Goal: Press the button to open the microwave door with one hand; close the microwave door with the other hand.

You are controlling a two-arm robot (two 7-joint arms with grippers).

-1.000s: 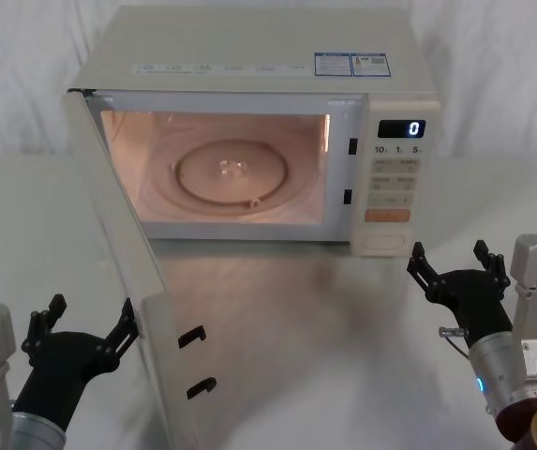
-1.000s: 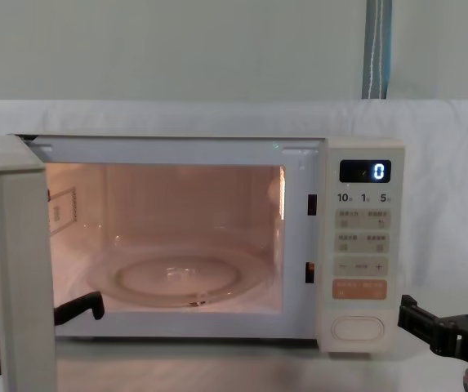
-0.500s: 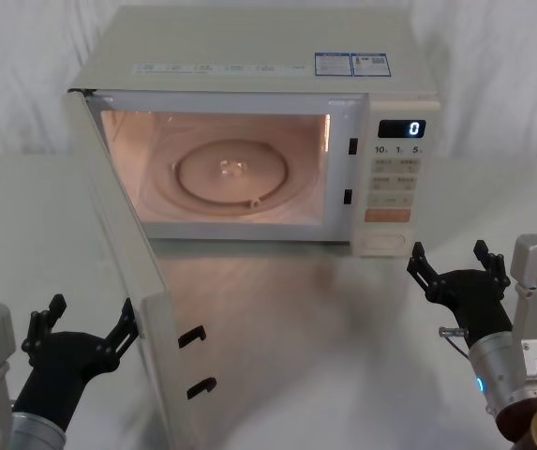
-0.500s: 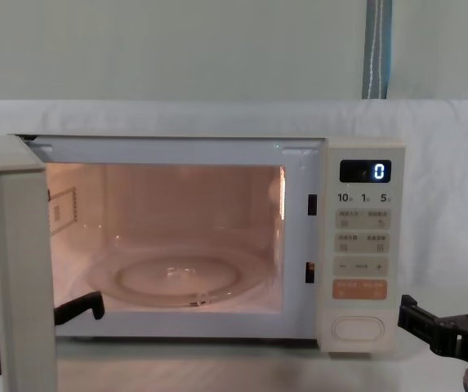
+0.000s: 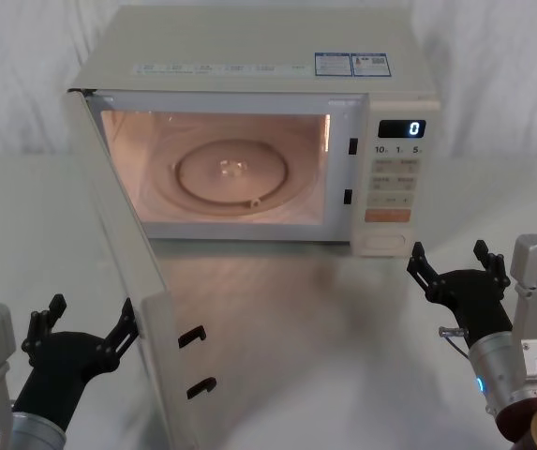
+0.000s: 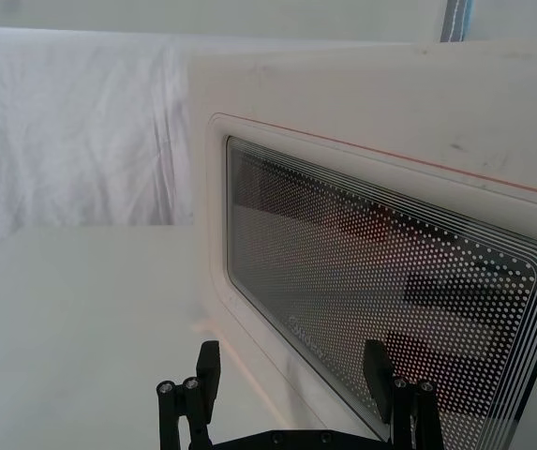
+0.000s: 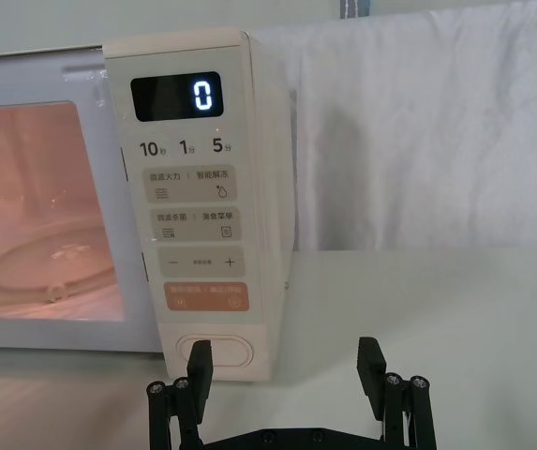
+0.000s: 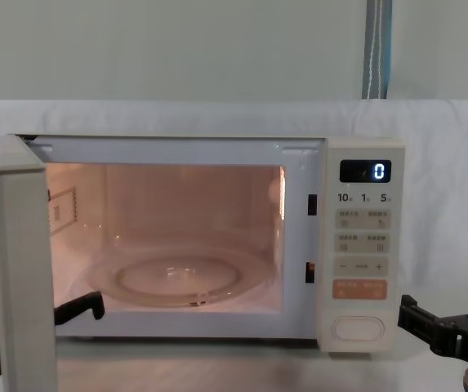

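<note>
The microwave door (image 5: 123,234) stands wide open, swung out toward me on the left, with its dotted glass window (image 6: 371,281) facing my left gripper (image 5: 95,307). That gripper is open, low at the front left, close to the door's outer face (image 8: 21,269); I cannot tell whether it touches. The cream oval button (image 5: 384,245) sits at the bottom of the control panel. My right gripper (image 5: 449,255) hovers open a short way in front of the button (image 7: 219,354), apart from it. The same gripper (image 8: 446,309) shows low at the right.
The cream microwave (image 5: 249,56) stands at the back middle of the white table (image 5: 343,328). Its lit cavity holds a glass turntable (image 5: 232,173). The display (image 7: 176,96) reads 0. A white cloth backdrop (image 5: 502,75) hangs behind.
</note>
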